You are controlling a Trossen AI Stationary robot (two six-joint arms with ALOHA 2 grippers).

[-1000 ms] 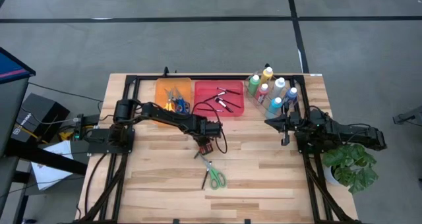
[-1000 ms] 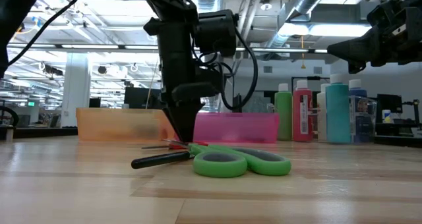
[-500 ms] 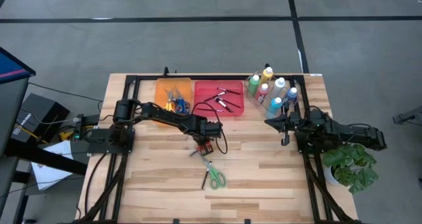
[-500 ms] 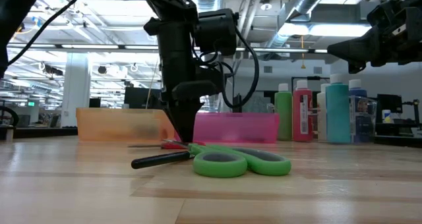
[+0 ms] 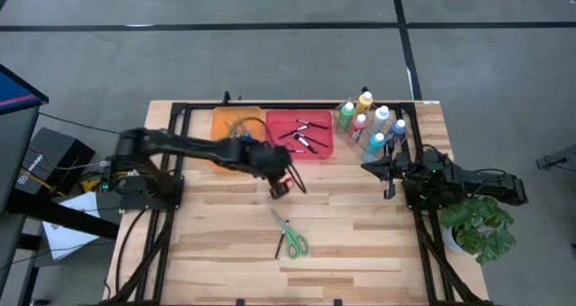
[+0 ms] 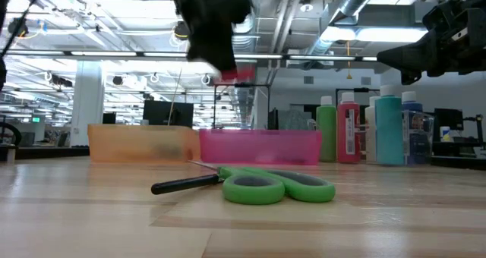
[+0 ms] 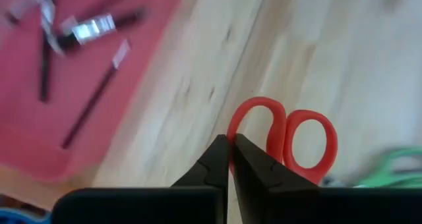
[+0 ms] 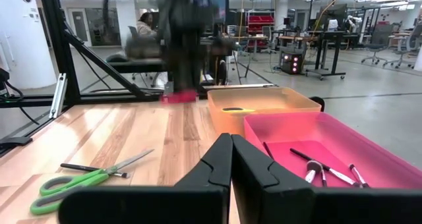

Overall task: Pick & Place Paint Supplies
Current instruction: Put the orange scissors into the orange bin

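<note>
The left tool was up in the air, just in front of the pink tray. Its two fingers were pinched tight on the red scissors. It held them by one thin edge, and the two red handle loops stuck out past the fingers. The low view showed the red scissors lifted well above the table.

The step in hand looked like carrying the red scissors to a tray. The orange tray already had scissors in it, so that seemed the right home. The pink tray held thin dark brushes, so it seemed the wrong one.

To do it well, the left tool should stay shut the whole way, because the grip was small and the scissors could slip or swing. It should move slowly and stay high enough to clear the tray walls. It should open only when the scissors hang right over the middle of the orange tray, and low down.

The green scissors and a dark brush lay on the table, touching each other, waiting for their turn. The paint bottles stood together at the far right corner. The right tool waited near them, shut and holding nothing.
</note>
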